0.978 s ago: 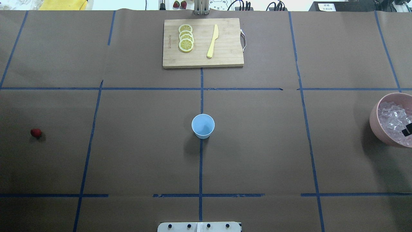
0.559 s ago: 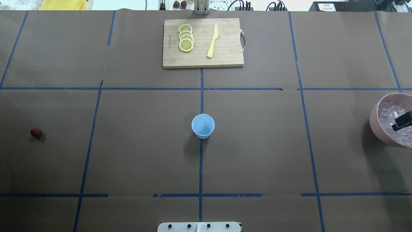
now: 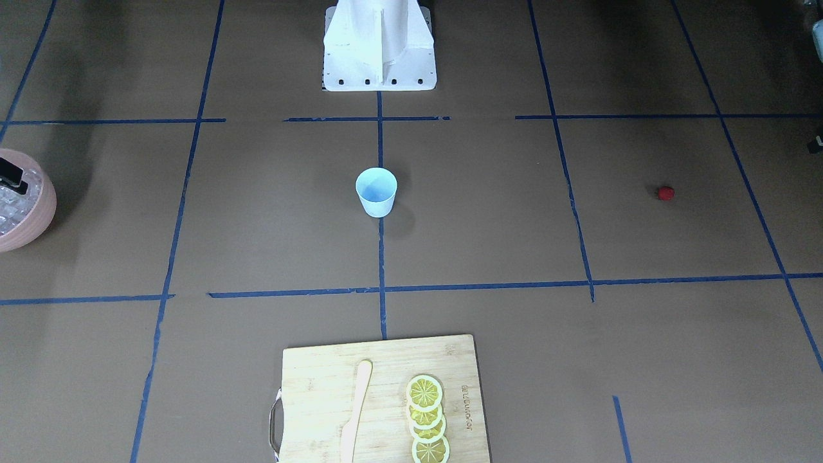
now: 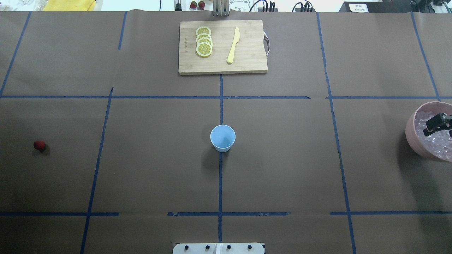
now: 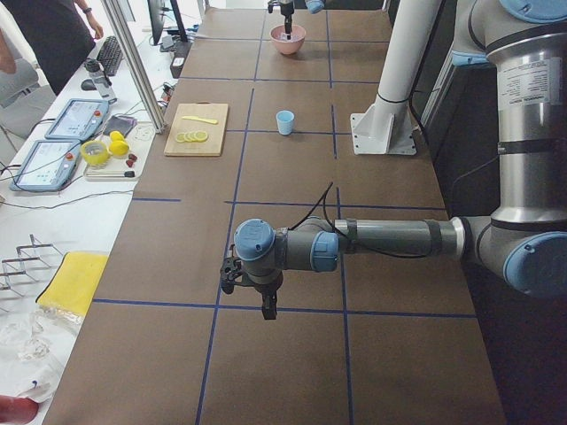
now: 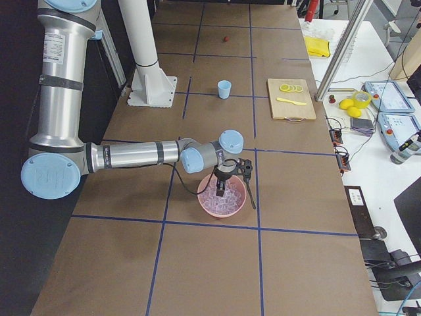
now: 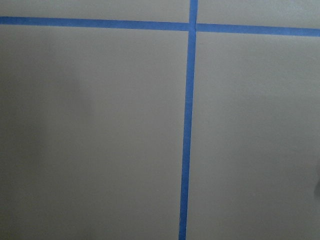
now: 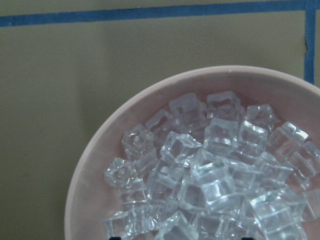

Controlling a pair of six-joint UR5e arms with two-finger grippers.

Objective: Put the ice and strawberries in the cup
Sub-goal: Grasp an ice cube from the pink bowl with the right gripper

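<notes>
The light blue cup (image 4: 222, 137) stands upright at the table's middle, also in the front view (image 3: 376, 191). The red strawberry (image 4: 39, 145) lies alone far to the left. The ice (image 8: 210, 175) is heaped in a pink bowl (image 4: 409, 134) at the right edge. My right gripper (image 4: 440, 124) hangs over the ice with its fingers apart and nothing between them; the wrist view shows only the two dark tips at the bottom edge. My left gripper (image 5: 264, 305) shows only in the exterior left view, well above bare table, and it is open.
A wooden cutting board (image 4: 247, 63) with several lemon slices (image 4: 204, 41) and a yellow knife (image 4: 233, 45) lies at the far middle. The robot's base (image 3: 379, 45) stands at the near edge. Blue tape lines cross the brown paper.
My right gripper has moved further in over the pink bowl, leftward and away from the robot's side. The cup and the strawberry have not moved.
</notes>
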